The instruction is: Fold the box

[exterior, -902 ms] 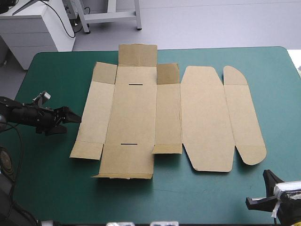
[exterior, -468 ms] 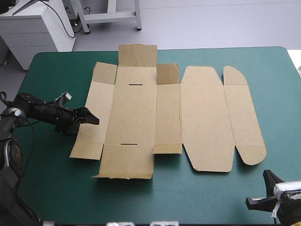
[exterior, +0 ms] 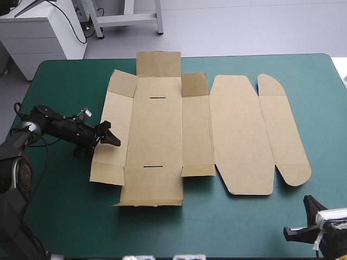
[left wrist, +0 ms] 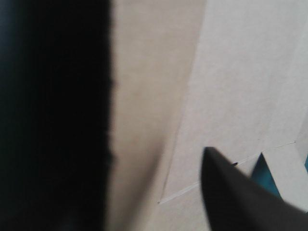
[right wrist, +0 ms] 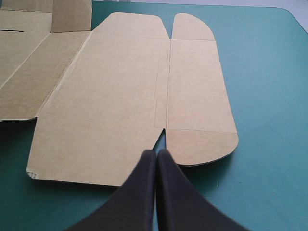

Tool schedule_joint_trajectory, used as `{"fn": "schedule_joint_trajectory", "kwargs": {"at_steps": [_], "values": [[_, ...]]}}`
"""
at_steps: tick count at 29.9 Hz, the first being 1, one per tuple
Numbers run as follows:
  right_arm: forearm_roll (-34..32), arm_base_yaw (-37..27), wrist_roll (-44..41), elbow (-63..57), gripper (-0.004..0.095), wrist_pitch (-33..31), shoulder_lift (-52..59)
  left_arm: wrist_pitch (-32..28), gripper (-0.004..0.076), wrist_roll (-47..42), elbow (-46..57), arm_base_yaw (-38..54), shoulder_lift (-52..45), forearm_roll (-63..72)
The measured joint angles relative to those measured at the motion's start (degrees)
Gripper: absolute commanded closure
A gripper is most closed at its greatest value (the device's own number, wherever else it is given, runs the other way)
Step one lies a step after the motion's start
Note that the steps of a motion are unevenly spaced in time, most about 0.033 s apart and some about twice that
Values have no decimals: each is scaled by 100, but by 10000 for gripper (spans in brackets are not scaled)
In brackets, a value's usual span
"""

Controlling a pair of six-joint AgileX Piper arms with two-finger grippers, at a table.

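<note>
Your left gripper (exterior: 110, 138), spread open at the box (exterior: 157, 130)'s left panel (exterior: 115, 114), may just shove it sideways instead of lifting, while your right gripper (right wrist: 156, 159) sits closed and idle.

Hiding a strip of the box (exterior: 157, 135) under the left gripper (exterior: 112, 138), blurring one finger (left wrist: 53, 120) into a black mass in the left wrist view, cropping the box there, cutting off the right gripper (right wrist: 156, 159) at the high view's bottom corner.

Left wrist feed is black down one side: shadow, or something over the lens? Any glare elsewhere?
Left wrist view: not shadow; one jaw of the left gripper blocks that side, and the box beside it is lit. High view: even light, no glare. Right wrist view: even too, the box plain ahead of the right gripper.
</note>
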State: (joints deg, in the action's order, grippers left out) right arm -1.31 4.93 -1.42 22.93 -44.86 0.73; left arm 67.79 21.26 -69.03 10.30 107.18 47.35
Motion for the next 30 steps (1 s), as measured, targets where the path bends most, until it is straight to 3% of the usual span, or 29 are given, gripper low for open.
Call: {"fn": "schedule_joint_trajectory", "kwargs": {"at_steps": [13, 23, 30], "values": [[0, 0, 0, 0, 928, 0, 0, 180, 715, 60, -143, -68, 18, -145], [0, 0, 4, 0, 928, 0, 0, 204, 732, 90, -1070, -152, -504, -1948], [0, 0, 4, 0, 928, 0, 0, 204, 732, -169, -1794, -1027, -527, -3605]]}}
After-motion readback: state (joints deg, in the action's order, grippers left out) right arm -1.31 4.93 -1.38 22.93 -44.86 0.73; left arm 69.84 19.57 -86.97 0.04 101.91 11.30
